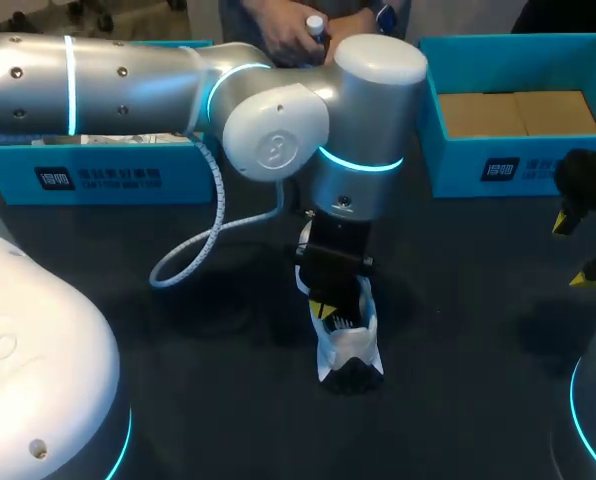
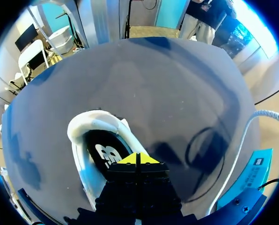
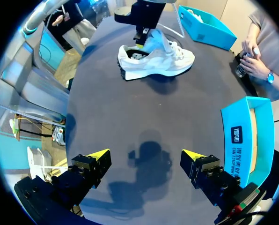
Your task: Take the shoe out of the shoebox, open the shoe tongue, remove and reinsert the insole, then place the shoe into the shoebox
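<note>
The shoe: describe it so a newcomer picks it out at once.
On the dark table, look between the left shoebox and the right shoebox, then nearer. The shoe lies mid-table under the left claw. It is white with a dark insole; the boxes are blue.

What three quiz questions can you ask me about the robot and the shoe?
1. True or false: the shoe stands on the table.
2. The right gripper is: A open, B shut, C shut on the shoe?
3. Fill in: the shoe is mostly ____ in colour.

Key: 1 true; 2 A; 3 white.
</note>
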Action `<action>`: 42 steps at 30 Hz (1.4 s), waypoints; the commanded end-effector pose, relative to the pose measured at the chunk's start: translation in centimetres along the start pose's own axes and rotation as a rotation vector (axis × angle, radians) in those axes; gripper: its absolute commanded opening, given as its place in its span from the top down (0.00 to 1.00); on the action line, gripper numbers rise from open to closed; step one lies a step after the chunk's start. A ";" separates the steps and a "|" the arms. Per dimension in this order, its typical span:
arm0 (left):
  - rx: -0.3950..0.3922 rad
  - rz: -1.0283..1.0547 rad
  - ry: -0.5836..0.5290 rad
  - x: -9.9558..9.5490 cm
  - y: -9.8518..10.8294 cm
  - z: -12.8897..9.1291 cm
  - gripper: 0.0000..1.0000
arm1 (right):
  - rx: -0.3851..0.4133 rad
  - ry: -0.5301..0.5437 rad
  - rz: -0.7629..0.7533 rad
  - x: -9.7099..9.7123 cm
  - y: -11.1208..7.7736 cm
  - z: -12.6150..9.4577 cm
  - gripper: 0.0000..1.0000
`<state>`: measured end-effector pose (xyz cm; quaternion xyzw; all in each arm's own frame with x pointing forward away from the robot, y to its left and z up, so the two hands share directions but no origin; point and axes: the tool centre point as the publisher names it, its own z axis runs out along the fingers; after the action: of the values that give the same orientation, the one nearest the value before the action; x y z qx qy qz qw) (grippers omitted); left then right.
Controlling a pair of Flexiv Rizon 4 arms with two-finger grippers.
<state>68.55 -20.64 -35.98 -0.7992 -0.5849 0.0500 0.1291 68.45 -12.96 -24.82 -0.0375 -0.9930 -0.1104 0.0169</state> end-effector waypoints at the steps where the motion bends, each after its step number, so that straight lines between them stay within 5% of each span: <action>1: -0.003 0.007 -0.001 0.0 0.1 0.4 1.00 | 0.003 -0.002 0.000 0.1 0.0 0.1 0.00; 8: -0.055 -0.040 0.057 -1.0 0.4 2.8 1.00 | 0.003 -0.002 0.000 0.1 0.0 0.1 0.00; 19: -0.064 -0.091 -0.008 -2.0 1.4 5.2 1.00 | 0.003 -0.002 0.000 0.1 0.0 0.1 0.00; 26: -0.026 -0.101 -0.062 -1.5 1.6 2.9 1.00 | 0.003 -0.002 0.000 0.1 0.0 0.1 0.00; 31: -0.077 -0.094 -0.108 -1.6 -0.1 1.2 1.00 | 0.003 -0.002 0.000 0.1 0.0 0.1 0.00; 37: -0.046 -0.084 -0.113 -2.4 -1.0 2.0 1.00 | 0.003 -0.002 0.000 0.1 0.0 0.1 0.00; 42: -0.058 -0.113 -0.081 -3.5 -0.4 4.8 1.00 | 0.003 -0.002 0.000 0.1 0.0 0.1 0.00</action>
<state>66.39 -22.03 -38.81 -0.7671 -0.6326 0.0669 0.0831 68.44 -12.96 -24.81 -0.0374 -0.9930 -0.1106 0.0169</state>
